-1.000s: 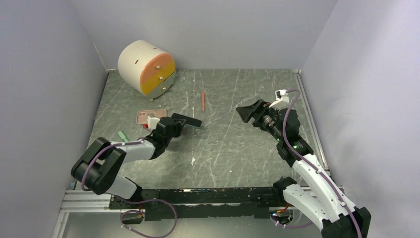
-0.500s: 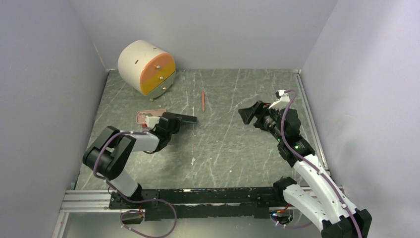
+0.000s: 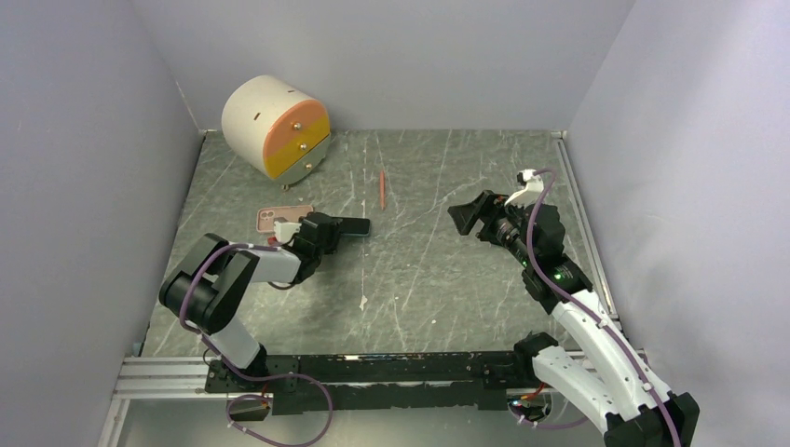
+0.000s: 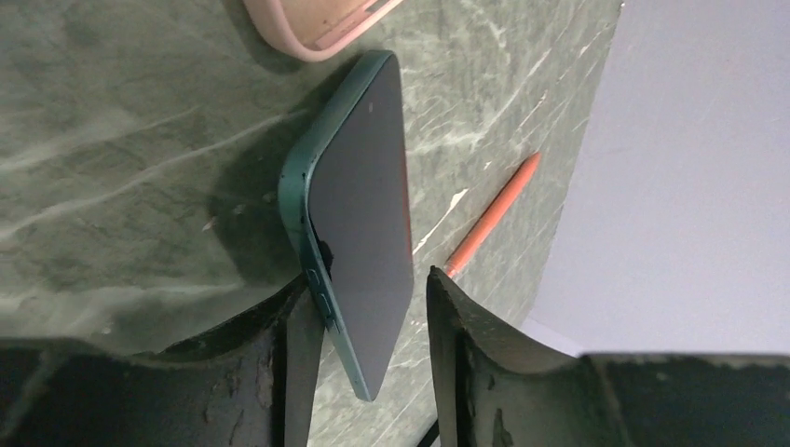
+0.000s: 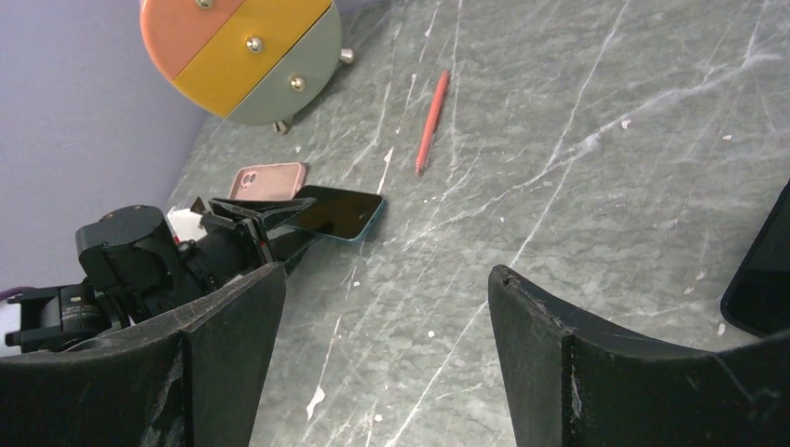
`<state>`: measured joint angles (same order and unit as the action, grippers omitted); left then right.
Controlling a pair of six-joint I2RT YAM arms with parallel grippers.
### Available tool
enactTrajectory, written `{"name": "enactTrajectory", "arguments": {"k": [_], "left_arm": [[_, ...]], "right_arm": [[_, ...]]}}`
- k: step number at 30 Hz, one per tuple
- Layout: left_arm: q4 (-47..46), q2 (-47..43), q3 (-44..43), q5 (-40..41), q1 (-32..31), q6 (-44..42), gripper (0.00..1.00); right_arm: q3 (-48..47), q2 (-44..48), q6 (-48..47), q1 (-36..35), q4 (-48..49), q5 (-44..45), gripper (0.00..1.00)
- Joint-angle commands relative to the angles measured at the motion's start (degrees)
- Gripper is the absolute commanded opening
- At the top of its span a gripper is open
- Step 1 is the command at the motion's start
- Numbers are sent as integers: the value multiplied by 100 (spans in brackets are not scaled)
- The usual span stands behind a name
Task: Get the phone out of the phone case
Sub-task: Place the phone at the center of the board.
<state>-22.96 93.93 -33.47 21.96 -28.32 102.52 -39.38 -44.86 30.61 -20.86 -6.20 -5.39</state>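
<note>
While my left gripper [image 4: 365, 287] has the phone [image 4: 359, 214] between its fingers, the pink phone case [image 3: 278, 219] lies apart from it on the table [image 3: 438, 279]
One finger [image 4: 298, 326] of that gripper sits against the teal edge of the phone where the buttons are, while a thin gap shows between the dark screen and the other finger, so I cannot tell whether I am truly clamping it. The phone is out of its case, its far end low at the table just beside the case rim, screen facing up. My right gripper [image 5: 384, 273] hangs well apart over the right side, jaws spread wide and holding nothing. A red pen [image 3: 382, 189] and a round drawer unit [image 3: 275, 126] sit farther back
</note>
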Motion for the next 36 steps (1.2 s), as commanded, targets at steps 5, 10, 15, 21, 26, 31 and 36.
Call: {"name": "enactTrajectory", "arguments": {"k": [5,10,15,21,26,31,36], "left_arm": [[592,-381,-60,-317,-7,121,59],[1353,-638,-172,-544,-7,60,68],[2505,-756,-556,-896,-7,-138,74],[2760,-616,-862,-967,34,-315,76],[2372,-239,-1088,-1210,144,-498,76],[2342,104,-1372,-1262,274,-604,76],[2172,313,-1539,-1264,415,-637,77]], "right_arm": [[-176,30,-51,25,242,3,82],[-173,46,-47,18,226,28,82],[-158,48,-44,14,241,38,82],[-158,48,-25,21,259,20,82],[-158,87,-58,21,212,42,82],[-154,127,-97,21,165,56,82],[-192,118,-140,29,123,90,82]]}}
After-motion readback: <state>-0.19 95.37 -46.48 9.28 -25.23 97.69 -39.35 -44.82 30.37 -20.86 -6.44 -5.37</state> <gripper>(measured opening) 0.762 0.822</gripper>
